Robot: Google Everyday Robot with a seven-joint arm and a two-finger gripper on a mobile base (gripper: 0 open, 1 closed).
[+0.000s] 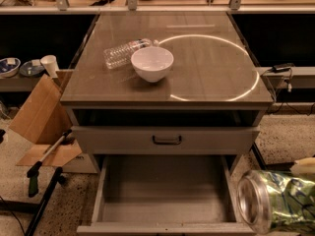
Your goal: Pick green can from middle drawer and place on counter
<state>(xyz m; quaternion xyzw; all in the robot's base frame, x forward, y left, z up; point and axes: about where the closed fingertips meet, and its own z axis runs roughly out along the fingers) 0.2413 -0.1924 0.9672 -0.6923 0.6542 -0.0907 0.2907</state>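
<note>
The green can (pixel 275 203) lies on its side in the air at the lower right, very near the camera, its silver end facing left. My gripper (pixel 301 200) is at the frame's right edge, shut on the green can; only a pale part of it shows above the can. The middle drawer (pixel 165 193) is pulled open below, and its grey floor is bare. The can is to the right of the drawer and higher than the counter (pixel 206 77), which shows a bright ring reflection.
A white bowl (pixel 152 63) and a clear plastic bottle (pixel 123 53) lie on the counter's left half. A shut drawer front with a black handle (pixel 166 139) is above the open drawer. A cardboard box (pixel 39 117) and a grabber tool (pixel 44 161) are on the floor at left.
</note>
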